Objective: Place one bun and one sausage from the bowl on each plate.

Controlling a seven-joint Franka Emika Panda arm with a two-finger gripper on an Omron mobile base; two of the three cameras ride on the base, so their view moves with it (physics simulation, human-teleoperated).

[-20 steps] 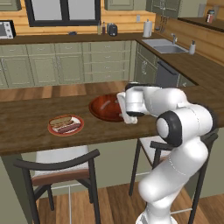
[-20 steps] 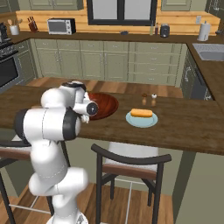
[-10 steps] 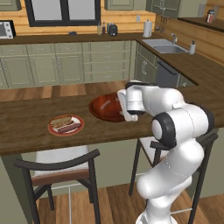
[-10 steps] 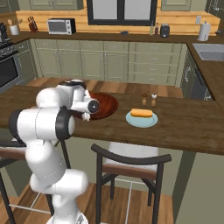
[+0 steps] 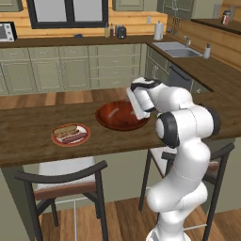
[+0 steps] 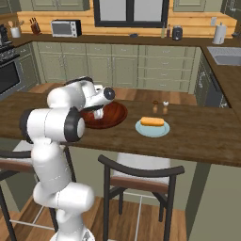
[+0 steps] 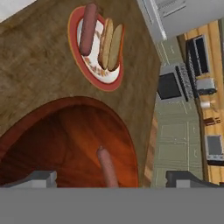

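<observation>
On the wooden surface (image 5: 28, 136), the red-rimmed plate (image 5: 70, 135) to the tool's left holds bun and sausage. The tool (image 7: 111, 177), jaws wide and empty, hangs over the glossy bowl (image 7: 57, 144). The remaining sausage (image 7: 107, 167) (slender, smooth) lies in the bowl below the open fingertips, its long axis pointing forward from the tool. Farther right, the teal plate (image 6: 152, 128) holds a bun (image 6: 153, 122).

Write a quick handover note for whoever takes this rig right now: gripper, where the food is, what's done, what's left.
Gripper: open, empty, hanging over the bowl.
Red-rimmed plate: tan bun and a sausage on it, done.
Teal plate: yellow bun only.
Last sausage lies in the bowl, below the gripper's fingers.
Left: pick that sausage up and set it on the teal plate.
</observation>
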